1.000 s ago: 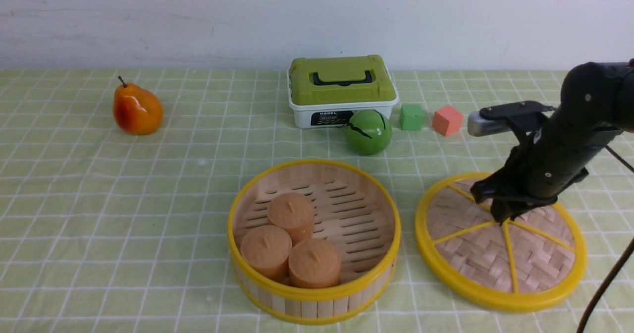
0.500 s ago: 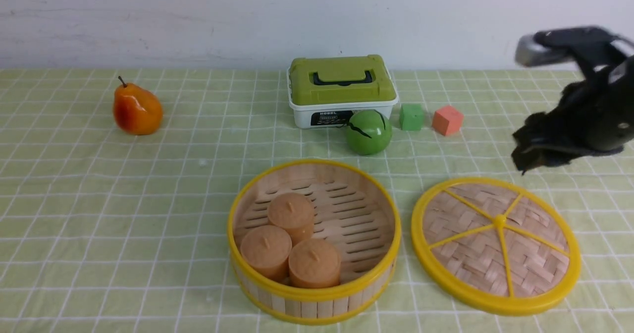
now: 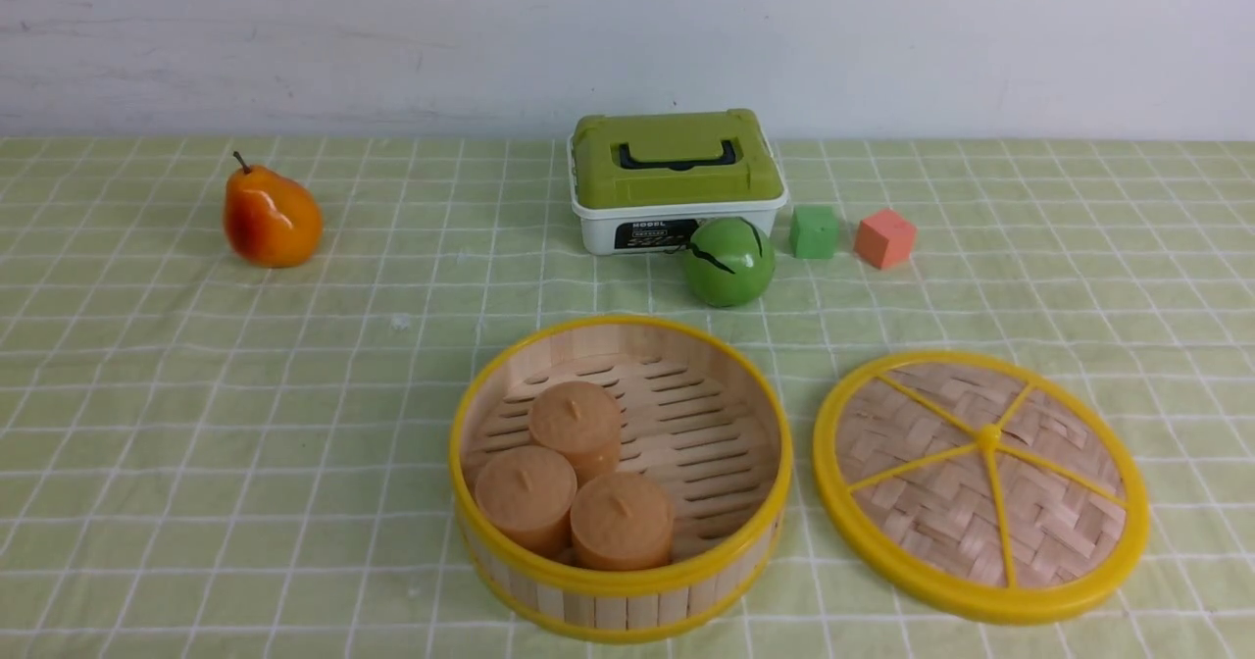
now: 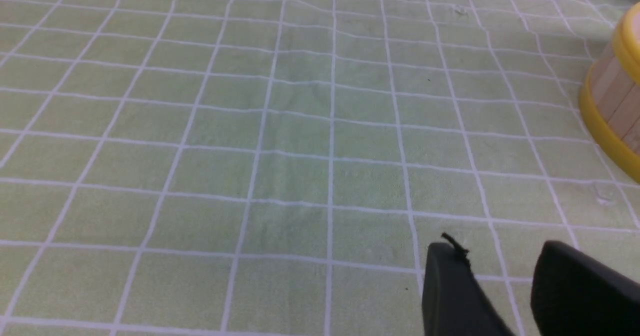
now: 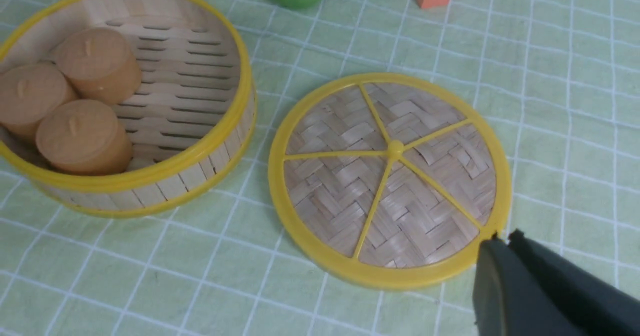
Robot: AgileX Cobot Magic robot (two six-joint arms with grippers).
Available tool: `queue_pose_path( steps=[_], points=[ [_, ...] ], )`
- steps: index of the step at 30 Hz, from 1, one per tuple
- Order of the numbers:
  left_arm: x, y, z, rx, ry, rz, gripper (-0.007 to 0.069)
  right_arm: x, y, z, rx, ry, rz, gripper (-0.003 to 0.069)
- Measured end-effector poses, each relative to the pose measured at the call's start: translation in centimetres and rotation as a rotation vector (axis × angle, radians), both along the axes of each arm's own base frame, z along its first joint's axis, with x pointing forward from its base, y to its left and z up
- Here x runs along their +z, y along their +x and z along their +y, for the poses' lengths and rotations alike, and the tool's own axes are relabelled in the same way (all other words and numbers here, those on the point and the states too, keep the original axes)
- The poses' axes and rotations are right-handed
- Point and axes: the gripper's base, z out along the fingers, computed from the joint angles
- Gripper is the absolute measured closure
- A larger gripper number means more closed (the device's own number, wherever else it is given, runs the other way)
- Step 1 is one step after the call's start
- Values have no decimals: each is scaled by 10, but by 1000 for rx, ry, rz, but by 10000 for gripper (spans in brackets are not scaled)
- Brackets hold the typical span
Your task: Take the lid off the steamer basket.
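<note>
Now the lid (image 3: 980, 487) lies flat on the surface (image 3: 245, 394) in the lower right of the front frame, knob upward, just beside the steamer basket (image 3: 627, 612) but not touching it; lying there, it leaves the basket fully open, so I judge the task as done. Inside the basket three tan cylinders (image 3: 527, 492) sit together at its left side, uncovered. No arm shows in the front view. In the right wrist view the right gripper (image 5: 504, 237) is in the lower right corner, its jaws closed together and holding nothing, near the rim of the lid. In the left wrist view the left gripper (image 4: 495, 250) has its jaws apart and empty over bare cloth. The only writing is on the dark label of the white box (image 3: 677, 188) in the upper middle: the top word seems to read NOBEL, the line under it is too small to read.
</note>
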Motion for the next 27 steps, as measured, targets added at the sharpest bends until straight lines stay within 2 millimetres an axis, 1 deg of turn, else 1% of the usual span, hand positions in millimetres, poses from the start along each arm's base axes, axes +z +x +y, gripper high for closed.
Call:
queue_pose_path(
  steps=[1,3,7,16,19,23,26,27],
  points=[
    [0,0,0,0,0,0,386,-6,-3,-1,-2,0,0,683],
    [0,0,0,0,0,0,386,-11,-7,-1,-1,2,5,683],
    [0,0,0,0,0,0,386,-16,-13,0,10,10,48,680],
    [0,0,0,0,0,0,386,-23,-18,0,25,-7,137,677],
    [0,0,0,0,0,0,386,-28,-21,-3,21,-42,162,674],
    [0,0,0,0,0,0,386,-34,-21,-4,11,-38,74,672],
    [0,0,0,0,0,0,386,-58,-18,-6,-27,-6,-142,670],
    [0,0,0,0,0,0,386,-59,-18,-6,-30,-4,-154,669]
  ],
)
